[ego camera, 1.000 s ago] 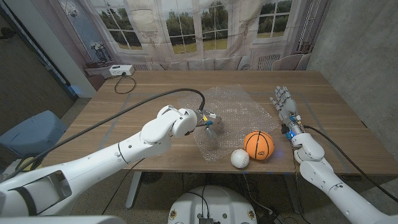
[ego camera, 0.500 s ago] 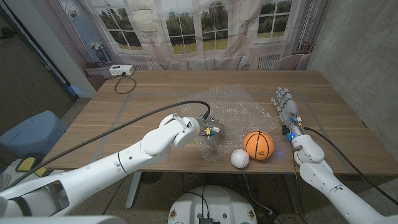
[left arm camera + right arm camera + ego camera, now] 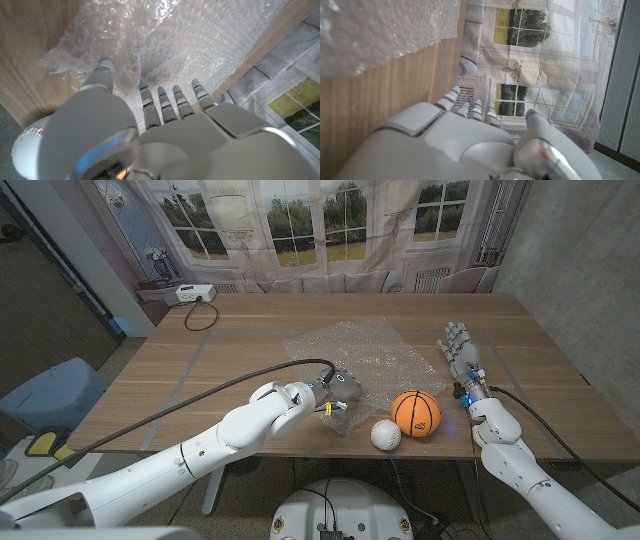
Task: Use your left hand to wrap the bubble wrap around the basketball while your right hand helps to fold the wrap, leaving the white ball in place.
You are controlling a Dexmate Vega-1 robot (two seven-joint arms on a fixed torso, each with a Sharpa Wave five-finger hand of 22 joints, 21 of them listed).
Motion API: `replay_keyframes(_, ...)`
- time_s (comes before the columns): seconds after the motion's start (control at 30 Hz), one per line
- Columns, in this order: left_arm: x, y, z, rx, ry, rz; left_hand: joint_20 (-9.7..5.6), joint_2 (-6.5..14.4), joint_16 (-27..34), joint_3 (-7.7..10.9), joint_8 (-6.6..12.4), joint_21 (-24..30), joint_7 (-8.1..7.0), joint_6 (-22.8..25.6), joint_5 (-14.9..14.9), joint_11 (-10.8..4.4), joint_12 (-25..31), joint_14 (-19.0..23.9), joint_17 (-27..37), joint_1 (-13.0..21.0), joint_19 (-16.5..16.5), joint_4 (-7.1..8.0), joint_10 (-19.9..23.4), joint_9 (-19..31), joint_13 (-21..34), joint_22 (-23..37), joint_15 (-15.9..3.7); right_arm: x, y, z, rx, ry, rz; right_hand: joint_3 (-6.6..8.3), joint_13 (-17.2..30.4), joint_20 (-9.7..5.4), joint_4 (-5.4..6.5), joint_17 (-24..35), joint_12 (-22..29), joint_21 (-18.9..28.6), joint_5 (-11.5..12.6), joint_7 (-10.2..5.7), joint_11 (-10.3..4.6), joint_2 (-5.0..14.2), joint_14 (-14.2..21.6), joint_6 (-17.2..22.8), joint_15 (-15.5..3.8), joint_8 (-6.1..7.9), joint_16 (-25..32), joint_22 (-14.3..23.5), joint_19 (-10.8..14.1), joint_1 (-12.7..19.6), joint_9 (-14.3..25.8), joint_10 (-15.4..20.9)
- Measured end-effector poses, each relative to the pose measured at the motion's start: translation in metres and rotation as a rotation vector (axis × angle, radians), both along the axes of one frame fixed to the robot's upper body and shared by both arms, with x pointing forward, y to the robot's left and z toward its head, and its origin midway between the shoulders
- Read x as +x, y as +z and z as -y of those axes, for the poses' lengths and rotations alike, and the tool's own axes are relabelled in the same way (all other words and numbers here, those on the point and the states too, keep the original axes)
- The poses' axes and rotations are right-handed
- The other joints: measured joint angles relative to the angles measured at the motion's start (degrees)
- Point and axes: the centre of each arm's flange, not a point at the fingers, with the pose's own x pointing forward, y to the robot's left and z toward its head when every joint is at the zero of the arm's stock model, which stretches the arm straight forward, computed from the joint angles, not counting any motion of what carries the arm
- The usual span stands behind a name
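Bare wood lies right of the basketball (image 3: 415,412); the white ball (image 3: 386,435) touches its left side.

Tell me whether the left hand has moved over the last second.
Yes. The left hand has dropped toward the table's near edge, ending closer to the white ball, which stayed put.

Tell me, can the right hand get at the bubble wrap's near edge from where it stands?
Probably yes: the right hand stands open beside the bubble wrap, bare table between them; the basketball sits nearer the robot, off that path.
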Motion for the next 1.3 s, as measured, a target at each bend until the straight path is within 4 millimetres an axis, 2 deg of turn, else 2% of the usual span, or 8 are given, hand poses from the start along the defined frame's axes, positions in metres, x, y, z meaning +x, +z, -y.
replay_keyframes(0.07, 0.001, -0.004, -0.003, -0.012, -0.021, 0.021, -0.51, 2.82, 0.16, 1.15, 2.69, 0.59, 1.53, 6.83, -1.44, -0.58, 0.64, 2.52, 0.00, 3.44, 2.14, -0.15, 3.64, 0.12, -0.01, 0.00, -0.02, 0.000, 0.000, 0.000, 0.000, -0.004, -0.002, 0.00, 0.00, 0.00, 0.00, 0.00, 0.00, 0.00, 0.00, 0.00, 0.00, 0.00, 0.00, 0.00, 0.00, 0.00, 0.00, 0.00, 0.00, 0.00, 0.00, 0.00)
replay_keyframes(0.13, 0.002, -0.007, -0.004, -0.021, -0.032, 0.032, -1.13, 4.84, 0.45, 1.97, 4.27, 1.14, 2.79, 11.28, -1.85, -0.99, 1.05, 4.83, 0.00, 6.06, 3.76, -0.20, 6.54, 0.13, -0.26, 0.00, -0.09, 0.000, 0.000, 0.000, -0.002, -0.007, -0.004, 0.00, 0.00, 0.00, 0.00, 0.00, 0.00, 0.00, 0.00, 0.00, 0.00, 0.00, 0.00, 0.00, 0.00, 0.00, 0.00, 0.00, 0.00, 0.00, 0.00, 0.00)
replay_keyframes(0.23, 0.003, -0.010, -0.007, -0.050, -0.057, 0.059, -1.65, 6.05, 0.55, 2.25, 4.94, 1.35, 3.65, 13.40, -1.97, -1.07, 1.05, 6.49, 0.10, 7.26, 4.65, 0.09, 8.52, -0.04, -0.18, 0.11, -0.08, 0.000, 0.001, 0.000, -0.002, -0.010, -0.005, 0.00, 0.00, 0.00, 0.00, 0.00, 0.00, 0.00, 0.00, 0.00, 0.00, 0.00, 0.00, 0.00, 0.00, 0.00, 0.00, 0.00, 0.00, 0.00, 0.00, 0.00)
replay_keyframes(0.4, 0.006, -0.011, -0.011, -0.106, -0.075, 0.090, -1.54, 7.78, 0.84, 2.75, 4.89, 1.66, 4.03, 12.90, -2.11, -0.99, 1.05, 6.61, 0.16, 7.59, 5.17, 0.57, 8.60, 0.46, -0.10, 0.14, -0.12, 0.001, 0.002, 0.000, -0.006, -0.015, -0.008, -0.03, 0.00, 0.00, -0.03, 0.00, 0.00, 0.00, 0.00, 0.00, 0.00, 0.00, 0.00, 0.00, 0.00, 0.00, 0.00, 0.00, 0.00, 0.00, 0.00, 0.00)
replay_keyframes(0.67, 0.013, -0.005, -0.018, -0.228, -0.066, 0.110, -1.44, 8.42, 0.84, 2.74, 5.07, 1.79, 4.12, 12.62, -2.13, -0.67, 1.05, 7.27, 0.16, 7.46, 5.69, 0.58, 8.91, 0.81, -0.10, 0.14, -0.30, 0.003, 0.008, -0.003, -0.014, -0.017, -0.007, 0.00, 0.00, 0.00, -0.48, 0.00, 0.00, 0.00, 0.00, 0.01, 0.00, 0.00, 0.00, -0.01, 0.00, 0.00, 0.00, 0.00, 0.00, 0.00, 0.00, -0.01)
replay_keyframes(1.27, 0.028, 0.041, -0.019, -0.645, -0.155, 0.013, -1.32, 8.70, 0.37, 2.99, 6.28, 2.24, 4.37, 12.01, -2.29, -0.67, 1.05, 8.35, 0.01, 7.48, 5.99, 0.82, 10.12, 2.19, -0.11, 0.13, -0.42, 0.003, 0.014, -0.003, -0.022, -0.028, -0.001, 0.00, 0.00, 0.00, -0.47, 0.00, 0.00, 0.00, 0.00, 0.01, 0.00, 0.40, 0.00, -0.01, 0.00, 0.00, 0.00, 0.00, 0.00, 0.41, 0.00, -0.01)
replay_keyframes(1.3, 0.031, 0.048, -0.018, -0.662, -0.165, 0.008, -1.24, 8.70, 0.37, 2.98, 6.42, 2.24, 4.40, 12.03, -2.29, -0.54, 1.05, 8.35, 0.00, 7.48, 6.08, 0.82, 10.25, 2.21, -0.11, 0.18, -0.42, 0.003, 0.015, -0.003, -0.021, -0.030, 0.000, 0.00, 0.00, 0.00, -0.47, 0.00, 0.00, 0.00, 0.00, 0.01, 0.00, 0.40, 0.00, -0.01, 0.00, 0.00, 0.00, 0.00, 0.00, 0.41, 0.00, -0.01)
